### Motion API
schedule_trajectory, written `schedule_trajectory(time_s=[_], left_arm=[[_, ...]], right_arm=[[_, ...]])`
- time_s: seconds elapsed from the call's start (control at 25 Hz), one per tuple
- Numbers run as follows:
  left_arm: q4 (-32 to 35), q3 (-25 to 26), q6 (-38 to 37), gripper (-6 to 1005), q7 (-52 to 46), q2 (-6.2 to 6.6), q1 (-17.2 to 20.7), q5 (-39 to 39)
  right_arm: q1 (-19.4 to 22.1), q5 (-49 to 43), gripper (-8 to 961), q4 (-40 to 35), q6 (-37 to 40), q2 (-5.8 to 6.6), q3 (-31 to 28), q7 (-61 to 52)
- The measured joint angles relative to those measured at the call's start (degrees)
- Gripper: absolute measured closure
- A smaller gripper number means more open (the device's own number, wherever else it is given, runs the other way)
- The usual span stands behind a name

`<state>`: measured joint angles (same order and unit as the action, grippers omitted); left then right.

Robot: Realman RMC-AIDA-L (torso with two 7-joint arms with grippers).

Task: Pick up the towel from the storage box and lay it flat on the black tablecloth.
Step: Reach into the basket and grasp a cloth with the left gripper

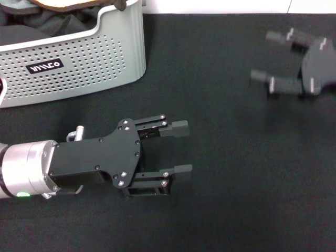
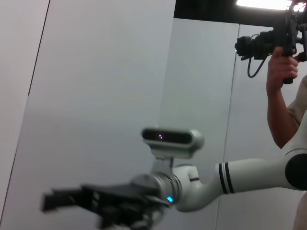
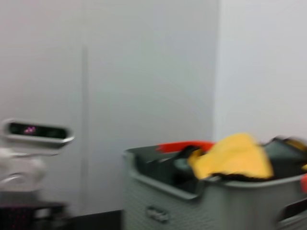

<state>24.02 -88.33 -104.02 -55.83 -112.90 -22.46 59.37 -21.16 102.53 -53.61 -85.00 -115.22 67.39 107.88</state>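
Note:
The light grey storage box stands at the far left of the black tablecloth. A bit of the orange-yellow towel shows at the box's top rim. In the right wrist view the towel lies heaped on top of the storage box. My left gripper is open and empty, over the tablecloth in front of the box. My right gripper is open and empty over the tablecloth at the far right, well apart from the box.
A dark grey-black cloth lies inside the box beside the towel. The left wrist view shows my right arm, its wrist camera and a person holding a camera behind it.

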Motion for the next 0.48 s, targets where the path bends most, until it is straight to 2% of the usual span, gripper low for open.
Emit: schedule_trajectory(time_s=[0.2, 0.36, 0.48], left_arm=[[-0.42, 1.57, 0.14, 296, 1.53, -0.76, 0.78, -0.41], [-0.24, 7.81, 0.85, 300, 3.27, -2.02, 1.67, -0.26], [1.41, 12.39, 2.24, 304, 3.44, -2.33, 1.66, -0.23]], right_arm=[[-3.35, -0.07, 178, -1.54, 5.49, -0.01, -0.6, -0.54], [-5.53, -1.02, 196, 0.88, 6.44, -0.09, -0.32, -0.03], [-5.45, -1.09, 199, 2.94, 6.25, -0.36, 0.33, 1.36]])
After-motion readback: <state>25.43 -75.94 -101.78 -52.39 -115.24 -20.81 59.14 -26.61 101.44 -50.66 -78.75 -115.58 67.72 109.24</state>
